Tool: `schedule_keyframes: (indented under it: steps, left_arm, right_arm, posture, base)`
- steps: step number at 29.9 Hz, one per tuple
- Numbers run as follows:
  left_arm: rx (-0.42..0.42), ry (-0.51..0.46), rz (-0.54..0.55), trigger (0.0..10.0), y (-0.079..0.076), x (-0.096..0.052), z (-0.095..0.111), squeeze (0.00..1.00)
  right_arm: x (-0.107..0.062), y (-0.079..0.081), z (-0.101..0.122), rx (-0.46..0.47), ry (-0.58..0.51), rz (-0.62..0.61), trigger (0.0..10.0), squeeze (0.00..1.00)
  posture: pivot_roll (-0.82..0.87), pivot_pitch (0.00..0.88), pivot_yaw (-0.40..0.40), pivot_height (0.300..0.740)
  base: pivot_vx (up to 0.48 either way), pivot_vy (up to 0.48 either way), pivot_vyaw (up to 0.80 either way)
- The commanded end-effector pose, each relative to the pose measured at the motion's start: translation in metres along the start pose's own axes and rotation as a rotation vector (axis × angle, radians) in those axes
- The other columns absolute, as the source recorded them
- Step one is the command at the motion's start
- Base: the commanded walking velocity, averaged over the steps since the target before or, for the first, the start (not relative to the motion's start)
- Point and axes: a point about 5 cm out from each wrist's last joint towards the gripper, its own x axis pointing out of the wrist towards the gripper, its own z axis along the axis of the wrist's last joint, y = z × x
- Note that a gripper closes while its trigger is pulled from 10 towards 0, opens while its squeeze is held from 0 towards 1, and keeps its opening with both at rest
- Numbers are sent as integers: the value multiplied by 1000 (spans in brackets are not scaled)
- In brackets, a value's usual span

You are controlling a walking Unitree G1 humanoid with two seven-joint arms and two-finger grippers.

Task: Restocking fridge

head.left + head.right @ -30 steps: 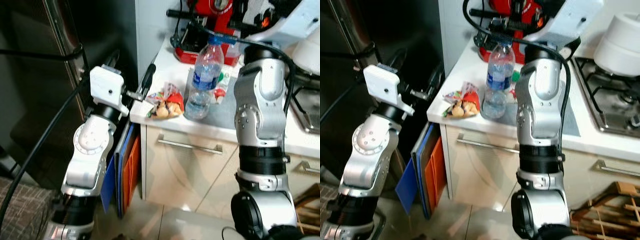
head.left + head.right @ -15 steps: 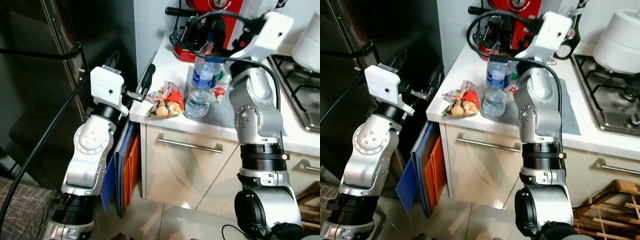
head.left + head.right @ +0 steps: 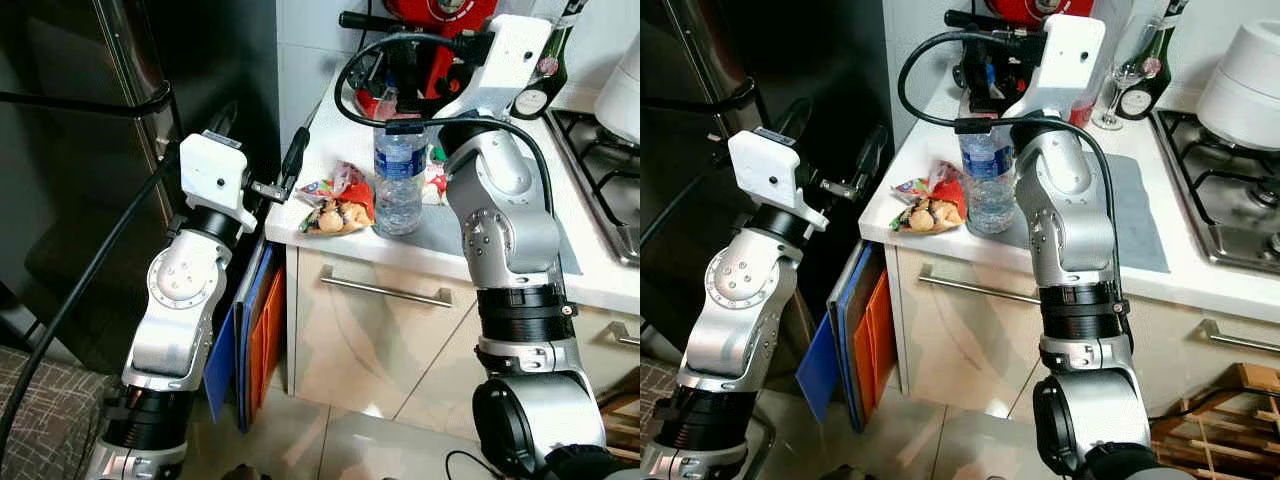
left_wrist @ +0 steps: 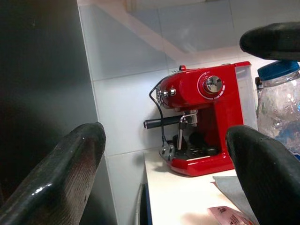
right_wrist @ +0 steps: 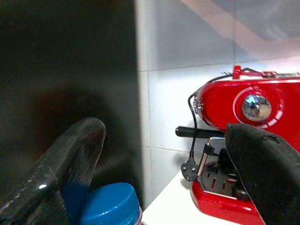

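Observation:
A clear water bottle with a blue cap stands upright on the white counter near its left end. Colourful snack packets lie just left of it. My right gripper hovers open right over the cap, one finger on each side, not touching the bottle. My left gripper is open in the air beside the counter's corner, between the dark fridge and the counter, holding nothing.
A red coffee machine with a black cable stands at the back of the counter. A dark bottle, a wine glass and a gas stove are to the right. Blue and orange boards lean between fridge and cabinet.
My right arm has swung its gripper leftward and down from the right, so it now sits over the bottle's cap. The left arm has stayed put; the camera has shifted slightly.

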Motion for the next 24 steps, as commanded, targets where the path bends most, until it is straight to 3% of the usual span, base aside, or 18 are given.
schedule_keyframes:
  steps: [1,3,5,13,17,24]
  left_arm:
    - [10,0,-3,10000,-1,3,0,0]
    - [11,0,-3,10000,-1,3,0,0]
    - [12,0,-4,10000,0,3,0,0]
    - [19,1,-9,10000,1,4,0,0]
    - [20,1,-11,10000,1,4,0,0]
    - [23,-4,-20,10000,0,6,0,0]
  right_arm:
    - [-5,-7,-18,-61,91,-18,10000,0]
    - [-6,-10,-17,-93,89,-25,10000,0]
    - [-6,-20,-15,-189,79,-65,10000,0]
    - [-9,-35,-13,-293,72,-129,10000,0]
    - [-9,-35,-13,-284,68,-129,10000,0]
    - [-6,-26,0,-151,12,-76,10000,0]
  posture:
    - [-20,0,-25,740]
    - [-20,0,-25,740]
    - [-19,0,-21,740]
    - [-22,0,-16,740]
    - [-23,0,-14,740]
    - [-23,0,-12,740]
  base:
    - [0,0,0]
    - [0,0,0]
    - [0,0,0]
    - [0,0,0]
    - [0,0,0]
    - [0,0,0]
